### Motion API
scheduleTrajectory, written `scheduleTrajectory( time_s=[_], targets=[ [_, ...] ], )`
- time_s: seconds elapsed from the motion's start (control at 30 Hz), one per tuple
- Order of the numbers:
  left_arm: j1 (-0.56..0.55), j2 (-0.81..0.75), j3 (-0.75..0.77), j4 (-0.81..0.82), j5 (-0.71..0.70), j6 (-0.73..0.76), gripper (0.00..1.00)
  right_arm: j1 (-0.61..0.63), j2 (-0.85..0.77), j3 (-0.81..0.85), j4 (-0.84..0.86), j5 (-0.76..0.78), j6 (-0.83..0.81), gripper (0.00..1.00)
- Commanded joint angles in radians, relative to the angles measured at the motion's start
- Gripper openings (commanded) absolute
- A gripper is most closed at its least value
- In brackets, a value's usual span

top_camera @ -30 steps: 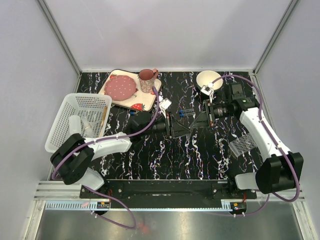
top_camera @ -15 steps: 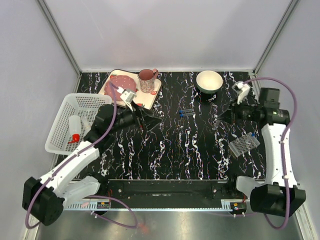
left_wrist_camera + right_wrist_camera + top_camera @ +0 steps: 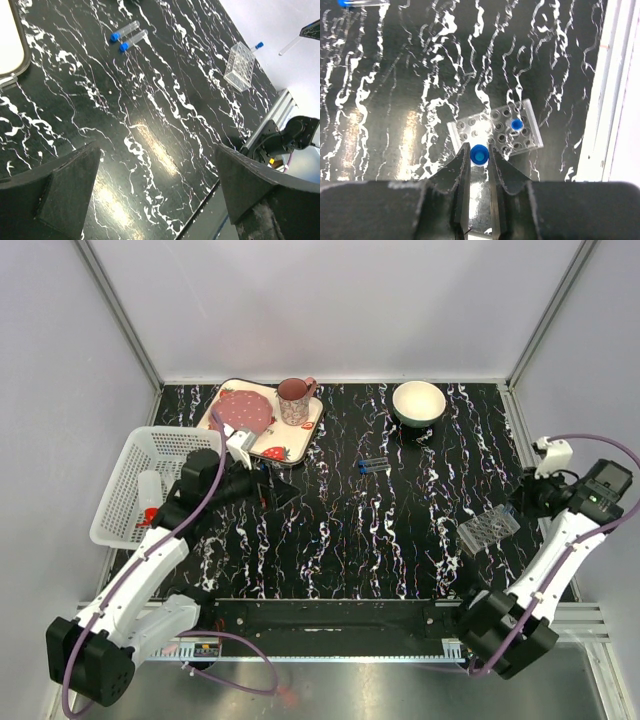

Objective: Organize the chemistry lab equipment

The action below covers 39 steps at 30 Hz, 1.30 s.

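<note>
1. Judging progress: partly done. One racked tube stands in the tube rack at the right side of the table; the other holes look empty.
2. Right gripper pinches a held tube just over the rack's near edge, not yet slotted.
3. Left gripper is spread wide and holds nothing, beside the strawberry tray.
4. Left to do: two loose tubes lie side by side mid-table, well apart from the rack.
5. White basket at left holds the squeeze bottle; other contents can't be told.
6. The tray carries a pink plate and a cup.
</note>
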Motion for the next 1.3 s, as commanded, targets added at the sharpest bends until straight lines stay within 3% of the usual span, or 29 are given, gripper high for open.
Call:
scheduleTrajectory(
  time_s=[0.0, 0.43, 0.7, 1.27],
  targets=[
    [0.006, -0.024, -0.027, -0.007, 0.054, -0.011, 0.99, -0.109, 0.025, -0.044, 0.002, -0.057, -0.148, 0.2],
    [0.007, -0.03, -0.058, -0.02, 0.073, -0.032, 0.99, -0.115, -0.011, -0.255, 0.321, -0.093, -0.094, 0.21],
    [0.007, 0.003, -0.065, 0.0, 0.077, -0.055, 0.99, -0.112, -0.053, -0.386, 0.574, -0.163, 0.052, 0.21],
    [0.007, 0.031, -0.062, 0.017, 0.091, -0.071, 0.99, -0.002, 0.03, -0.461, 0.723, -0.086, 0.084, 0.21]
  ],
)
